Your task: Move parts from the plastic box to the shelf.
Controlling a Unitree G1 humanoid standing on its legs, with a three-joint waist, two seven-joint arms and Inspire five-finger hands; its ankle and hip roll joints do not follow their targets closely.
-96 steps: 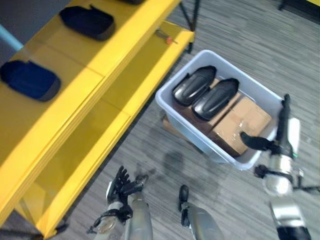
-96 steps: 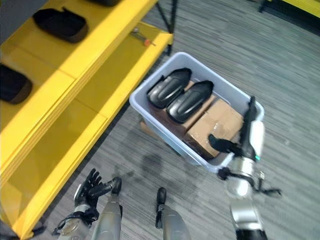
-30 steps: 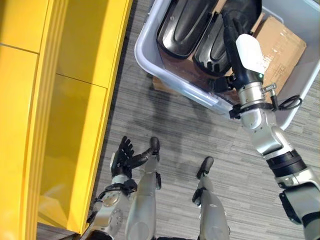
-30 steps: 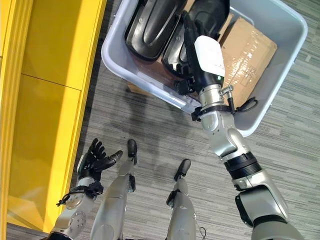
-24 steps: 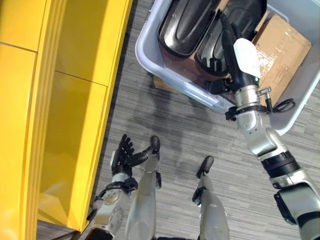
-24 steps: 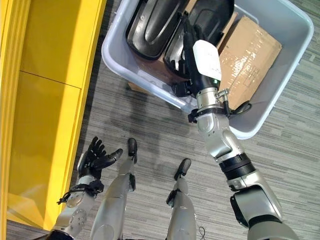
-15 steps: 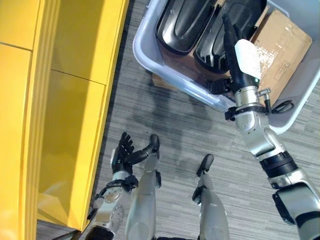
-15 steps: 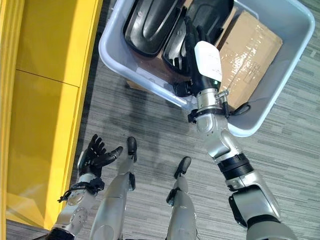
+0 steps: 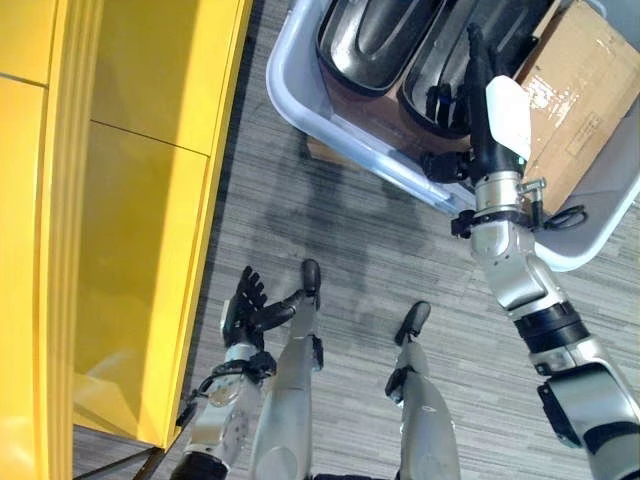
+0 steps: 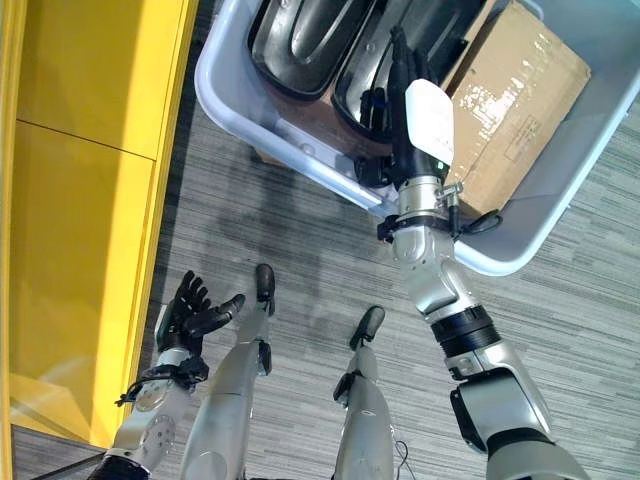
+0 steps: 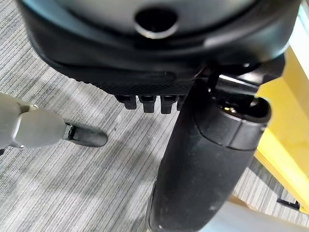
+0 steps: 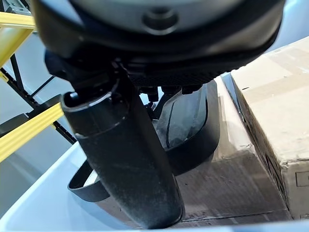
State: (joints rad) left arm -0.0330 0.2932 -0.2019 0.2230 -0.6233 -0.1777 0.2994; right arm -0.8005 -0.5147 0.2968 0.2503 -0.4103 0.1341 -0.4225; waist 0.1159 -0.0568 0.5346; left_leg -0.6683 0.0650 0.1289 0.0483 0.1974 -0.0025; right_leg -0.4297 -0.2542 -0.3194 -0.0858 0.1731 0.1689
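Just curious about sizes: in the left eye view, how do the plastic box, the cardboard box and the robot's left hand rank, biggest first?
1. plastic box, cut off at the frame edge
2. cardboard box, also cut off
3. left hand

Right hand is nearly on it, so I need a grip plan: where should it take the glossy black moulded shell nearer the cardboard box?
Probably by its near rim. The glossy black shell lies hollow side up on a brown carton, close beside its twin, with the cardboard box on its other side. Come from above with the right hand, fingers inside the hollow, thumb outside the near edge.
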